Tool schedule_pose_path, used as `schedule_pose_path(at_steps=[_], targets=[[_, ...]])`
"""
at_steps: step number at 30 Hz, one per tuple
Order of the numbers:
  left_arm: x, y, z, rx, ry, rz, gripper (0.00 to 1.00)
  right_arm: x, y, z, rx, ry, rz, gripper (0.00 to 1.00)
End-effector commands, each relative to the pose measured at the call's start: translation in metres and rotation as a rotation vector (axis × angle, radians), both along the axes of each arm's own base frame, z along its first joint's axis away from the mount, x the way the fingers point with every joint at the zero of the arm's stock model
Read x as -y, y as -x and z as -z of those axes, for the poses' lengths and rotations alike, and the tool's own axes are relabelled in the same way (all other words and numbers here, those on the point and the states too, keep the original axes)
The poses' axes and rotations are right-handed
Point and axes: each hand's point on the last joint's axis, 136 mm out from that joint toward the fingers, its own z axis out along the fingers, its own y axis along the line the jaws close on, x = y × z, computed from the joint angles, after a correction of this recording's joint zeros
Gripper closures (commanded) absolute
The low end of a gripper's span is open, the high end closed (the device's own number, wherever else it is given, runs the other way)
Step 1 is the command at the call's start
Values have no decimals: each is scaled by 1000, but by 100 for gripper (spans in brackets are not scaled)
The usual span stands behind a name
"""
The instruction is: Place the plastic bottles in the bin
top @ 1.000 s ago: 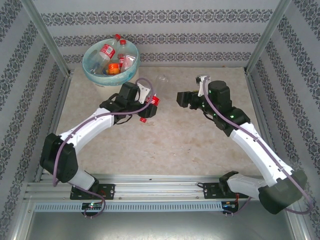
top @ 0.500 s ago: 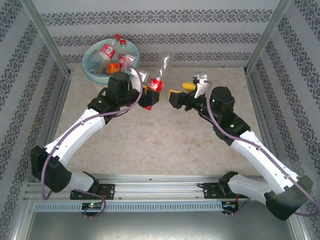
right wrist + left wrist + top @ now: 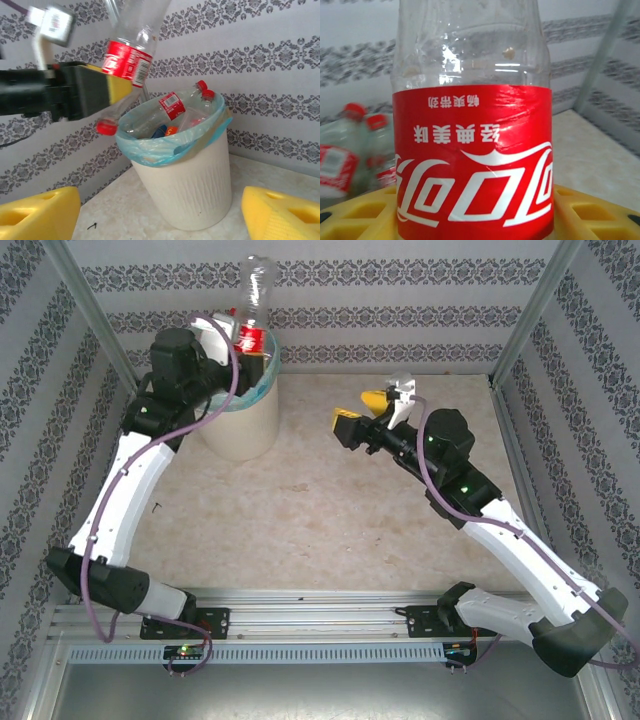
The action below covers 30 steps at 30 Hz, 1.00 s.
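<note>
Your left gripper (image 3: 117, 82) clamps a red-label bottle (image 3: 129, 57), cap (image 3: 106, 128) down, beside the bin (image 3: 185, 185) at the table's (image 3: 330, 530) eleven o'clock. Your right gripper (image 3: 358, 412) gapes empty. The cap looks outside the rim, so letting go here could drop the bottle onto the table.

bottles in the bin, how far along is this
Done: several bottles already lie inside the bin. In hand: the left pincer grips a red-labelled bottle, cap down, near the rim. Left: dropping it in. The right pincer is open and holds nothing.
</note>
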Motion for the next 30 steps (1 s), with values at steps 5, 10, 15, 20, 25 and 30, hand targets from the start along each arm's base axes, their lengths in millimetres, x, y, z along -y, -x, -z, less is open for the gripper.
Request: schedule_pose_path(at_steps=[5, 10, 15, 20, 25, 30], targets=[[-40, -39, 4, 11, -18, -52, 53, -2, 12, -2, 26, -4, -2, 16], [-49, -51, 24, -27, -7, -54, 53, 2, 12, 2, 22, 2, 18, 16], [-54, -54, 48, -65, -21, -44, 52, 2, 12, 3, 18, 7, 20, 16], [-61, -55, 66, -96, -14, -53, 52, 0, 12, 4, 16, 10, 13, 16], [-64, -54, 78, -113, -19, -46, 51, 0, 11, 5, 10, 7, 15, 16], [-65, -51, 82, -110, -23, -41, 49, -2, 9, 6, 6, 9, 14, 16]])
